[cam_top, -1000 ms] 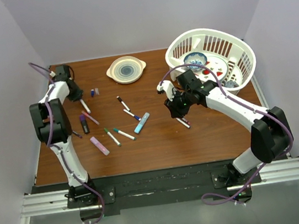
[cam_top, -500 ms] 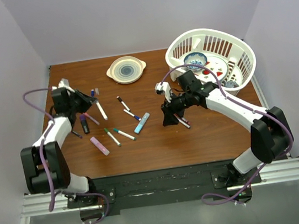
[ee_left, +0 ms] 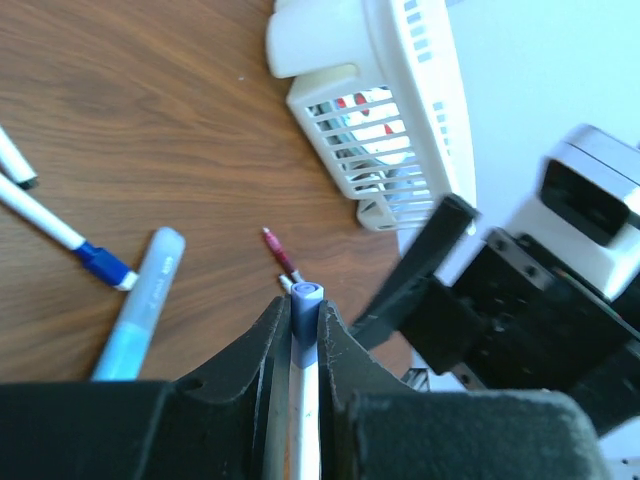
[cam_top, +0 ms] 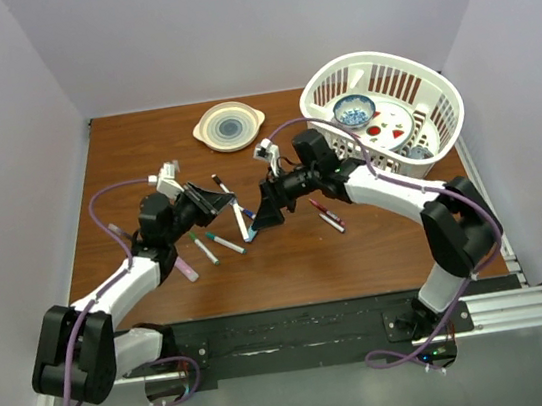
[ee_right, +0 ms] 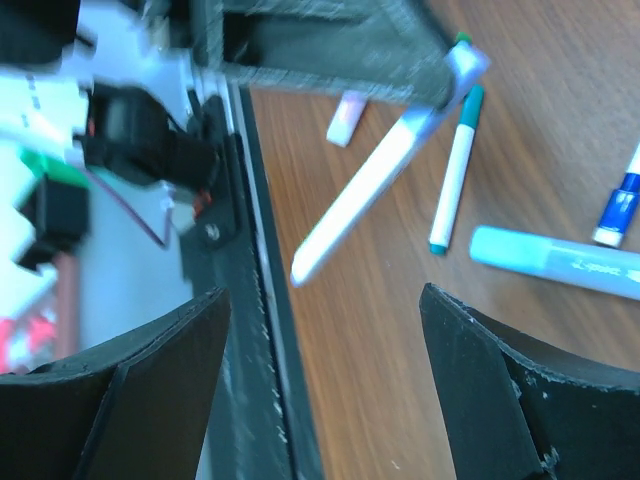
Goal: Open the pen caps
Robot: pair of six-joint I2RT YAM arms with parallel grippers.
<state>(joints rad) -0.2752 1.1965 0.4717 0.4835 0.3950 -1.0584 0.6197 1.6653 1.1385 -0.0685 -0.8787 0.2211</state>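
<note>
Two arms meet over the middle of the table (cam_top: 289, 261), with one pen between them.

On the left, the left gripper (cam_top: 227, 205) is clamped tight on a white pen (ee_right: 370, 190) and holds it tilted, clear of the wood. The pen's blue cap (ee_left: 307, 298) is seated on the end that pokes out past the fingertips. Below it on the table lie a teal-capped pen (ee_right: 455, 170) and a light-blue marker (ee_left: 140, 300). Just to the right of the held pen, the right gripper (ee_right: 325, 330) faces it with its jaws spread wide and nothing between them. Farther right a maroon pen (cam_top: 325, 214) lies flat, and the white basket (cam_top: 437, 89) sits at the far right corner.
</note>
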